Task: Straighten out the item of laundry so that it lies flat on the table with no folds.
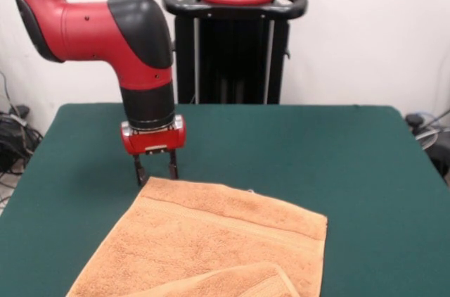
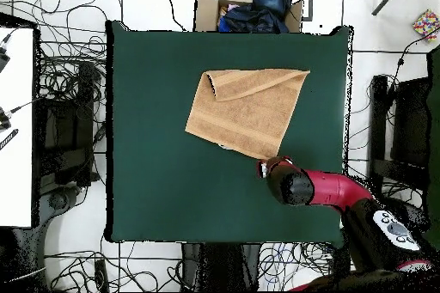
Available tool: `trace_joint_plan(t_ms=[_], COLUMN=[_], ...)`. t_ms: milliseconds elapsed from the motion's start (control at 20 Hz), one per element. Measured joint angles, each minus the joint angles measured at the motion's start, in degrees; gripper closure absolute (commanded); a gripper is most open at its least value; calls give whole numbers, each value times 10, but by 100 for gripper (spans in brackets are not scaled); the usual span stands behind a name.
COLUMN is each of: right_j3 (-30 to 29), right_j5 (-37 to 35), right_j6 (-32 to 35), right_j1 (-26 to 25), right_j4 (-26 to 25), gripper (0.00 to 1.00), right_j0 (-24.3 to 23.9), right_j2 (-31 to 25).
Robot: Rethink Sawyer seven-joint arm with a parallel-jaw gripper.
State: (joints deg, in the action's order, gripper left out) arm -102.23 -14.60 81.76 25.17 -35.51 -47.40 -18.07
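Note:
The orange-tan towel (image 1: 211, 241) lies on the green table (image 1: 351, 156), turned at an angle. Its near edge is folded over into a flap (image 1: 232, 279). In the overhead view the towel (image 2: 245, 109) sits toward the top of the table (image 2: 172, 186), with the flap (image 2: 245, 83) along its top edge. My gripper (image 1: 156, 170) is open and empty. It points straight down, with its tips low over the table just behind the towel's far corner (image 1: 151, 180). In the overhead view the gripper (image 2: 268, 167) is mostly hidden under the wrist, beside the towel's lower right corner.
The black pedestal (image 1: 232, 43) stands at the table's far side. A cardboard box with dark blue cloth (image 2: 253, 6) sits beyond the table's top edge in the overhead view. Cables cover the floor (image 2: 69, 83). A white table (image 2: 15, 126) stands at the left.

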Motion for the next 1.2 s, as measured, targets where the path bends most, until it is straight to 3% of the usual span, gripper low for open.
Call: trace_joint_plan(t_ms=[1000,1050,1200], right_j3=[-1,0,1], right_j5=[12,12,13], right_j6=[0,0,0], right_j1=[0,0,0], right_j4=[0,0,0], gripper=[0,100,100], right_j0=[6,5,5], right_j2=[8,8,9])
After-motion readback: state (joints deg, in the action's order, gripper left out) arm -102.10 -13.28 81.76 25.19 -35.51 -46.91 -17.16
